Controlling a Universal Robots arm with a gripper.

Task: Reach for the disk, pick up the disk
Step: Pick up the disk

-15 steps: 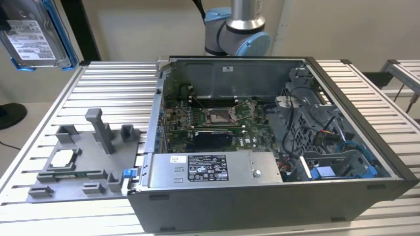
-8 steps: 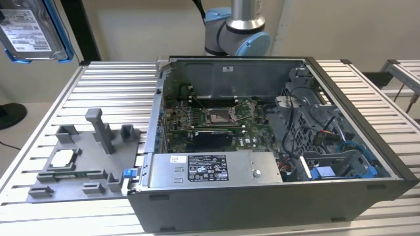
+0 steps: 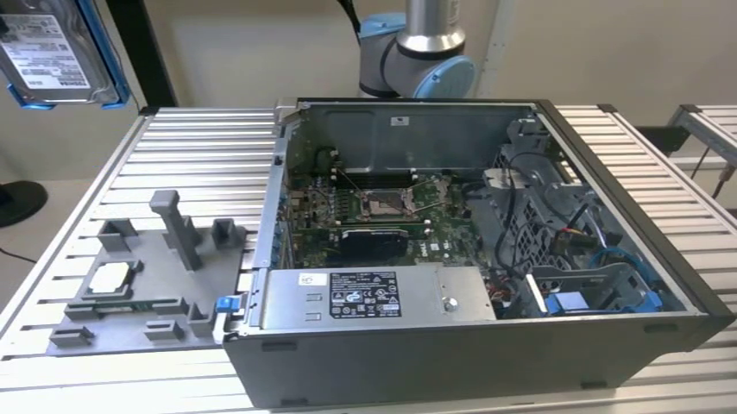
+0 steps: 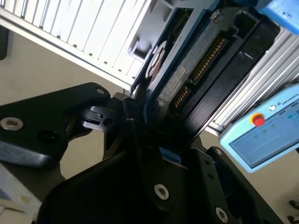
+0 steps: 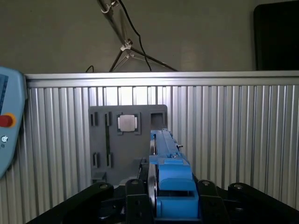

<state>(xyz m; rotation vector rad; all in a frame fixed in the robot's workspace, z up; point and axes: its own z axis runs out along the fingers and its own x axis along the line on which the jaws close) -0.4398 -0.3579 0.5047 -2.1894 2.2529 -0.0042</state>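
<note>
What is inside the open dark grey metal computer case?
A green motherboard with a square processor socket, a labelled silver power supply box, cables and a blue plastic bracket. Whatever lies under the power supply is covered.

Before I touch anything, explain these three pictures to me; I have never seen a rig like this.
The machine is a robot arm with a gripper at its end. The exterior view comes from a camera standing off the arm. Both wrist views come from cameras riding on the arm near the gripper.

On the slatted metal table stands an open computer case. To the exterior view's left of it lies a grey holder tray with a small white-topped chip on it.

The gripper is shut on the disk, a metal hard drive in blue rails, held up off the table. In both wrist views you see it edge-on inside the black gripper. The pale blue box with a red button is a handheld control panel.
</note>
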